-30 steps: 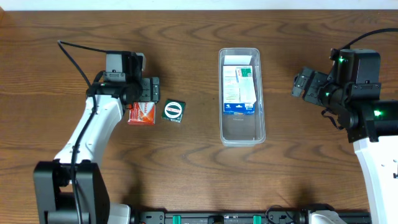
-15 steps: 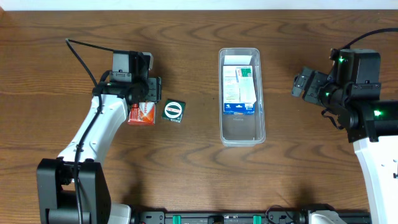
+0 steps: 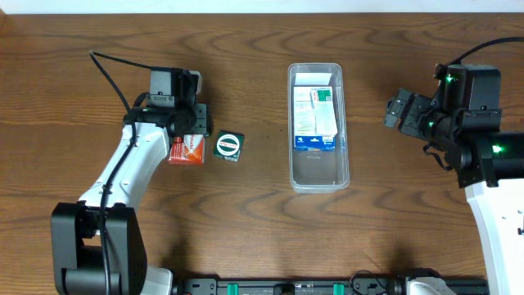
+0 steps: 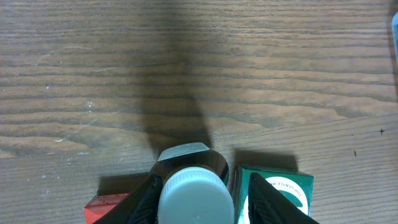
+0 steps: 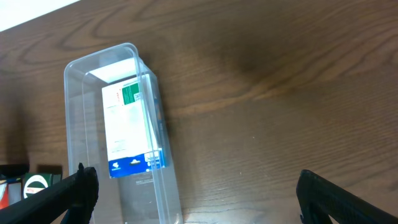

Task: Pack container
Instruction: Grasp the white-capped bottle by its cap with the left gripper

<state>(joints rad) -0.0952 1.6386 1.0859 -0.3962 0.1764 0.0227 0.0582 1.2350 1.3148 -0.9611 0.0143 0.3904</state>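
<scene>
The container [image 3: 319, 170] is a clear, narrow bin at the table's middle, with a white, green and blue box [image 3: 314, 120] lying in its far half. My left gripper [image 3: 190, 123] is lowered over a white-capped bottle [image 4: 196, 198], one finger on each side. One finger touches the cap and a thin gap shows at the other. A red box [image 3: 187, 150] and a green box [image 3: 228, 145] lie close beside the bottle. My right gripper [image 3: 401, 113] hovers to the right of the container, open wide and holding nothing [image 5: 198, 190].
In the right wrist view the container [image 5: 163, 186] lies at the left and bare wood fills the right. One left finger and the left wrist view's edge hide most of the red box [image 4: 102, 205], and the green box [image 4: 283, 186] sits just past my left gripper's far finger.
My left gripper's jaws have drawn in around the bottle from wide open, and the arm has shifted slightly right. The right arm has not moved.
</scene>
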